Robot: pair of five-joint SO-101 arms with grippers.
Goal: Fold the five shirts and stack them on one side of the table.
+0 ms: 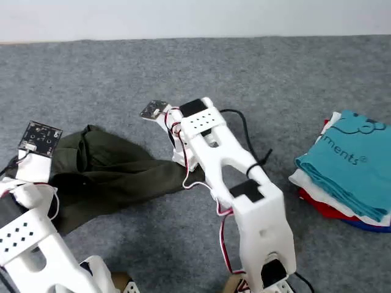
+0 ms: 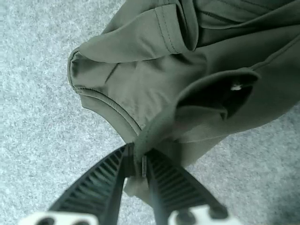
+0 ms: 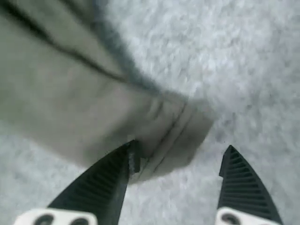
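The left claw (image 2: 137, 161) is clenched on a fold of the crumpled olive-green shirt (image 2: 154, 89) lying on the grey felt table (image 1: 275, 79). The right claw (image 3: 182, 149) gapes at its blurred hem, and the left arm (image 1: 30, 238) hides one corner.

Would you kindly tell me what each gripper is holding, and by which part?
The left gripper pinches the olive shirt by a fold of its edge. The right gripper is open beside the shirt's hem, holding nothing.
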